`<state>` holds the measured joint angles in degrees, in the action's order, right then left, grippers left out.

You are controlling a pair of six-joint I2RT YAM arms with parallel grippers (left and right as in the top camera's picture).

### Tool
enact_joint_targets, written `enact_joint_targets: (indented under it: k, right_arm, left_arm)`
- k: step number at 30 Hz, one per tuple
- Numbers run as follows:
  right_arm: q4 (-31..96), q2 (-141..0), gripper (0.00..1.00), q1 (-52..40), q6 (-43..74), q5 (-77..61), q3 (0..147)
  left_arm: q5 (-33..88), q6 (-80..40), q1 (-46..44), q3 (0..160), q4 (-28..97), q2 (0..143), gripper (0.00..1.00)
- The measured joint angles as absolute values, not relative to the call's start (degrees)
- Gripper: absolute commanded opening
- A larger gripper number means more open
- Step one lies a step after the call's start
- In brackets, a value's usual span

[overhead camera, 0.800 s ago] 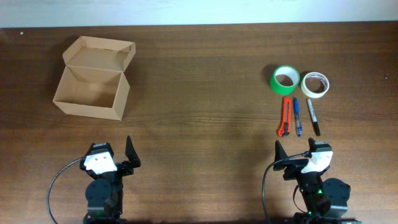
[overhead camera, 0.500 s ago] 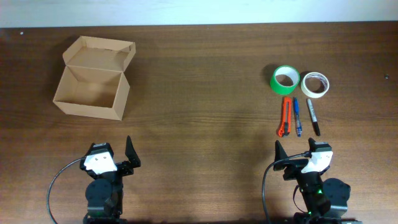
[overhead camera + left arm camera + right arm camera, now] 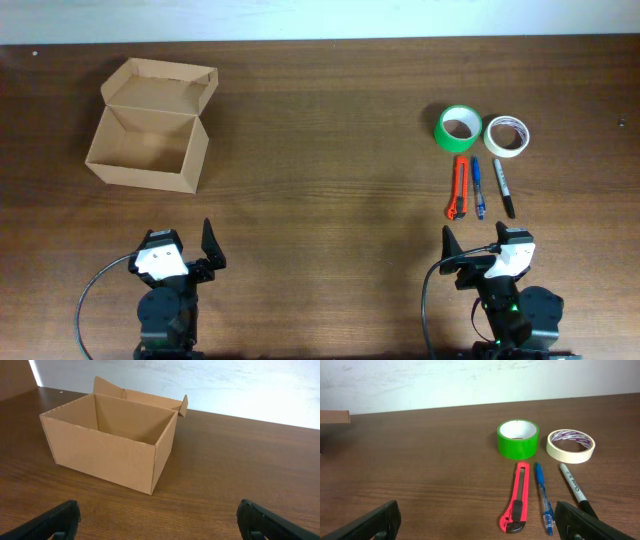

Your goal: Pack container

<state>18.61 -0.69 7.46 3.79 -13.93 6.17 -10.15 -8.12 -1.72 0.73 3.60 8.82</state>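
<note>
Tan cardboard container (image 3: 140, 177), flap lid (image 3: 165, 88) folded back, top open

The container (image 3: 140, 177) sits left; at right, a tape roll (image 3: 442, 128) behind the cutter (image 3: 460, 187).

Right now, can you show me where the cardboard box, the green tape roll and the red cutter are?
cardboard box (image 3: 100, 452): left wrist view, on its front wall.
green tape roll (image 3: 517, 446): right wrist view, on its outer side.
red cutter (image 3: 518, 495): right wrist view, middle of its body.
</note>
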Motion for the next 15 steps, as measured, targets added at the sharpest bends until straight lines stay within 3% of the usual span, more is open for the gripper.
enact_joint_targets:
  k: [15]
  right_arm:
    - [18.63,-0.69,0.99,7.46,3.81,-13.93,6.17]
  left_arm:
    - [-10.15,-8.12,-1.72,0.73,3.60,8.82,1.00]
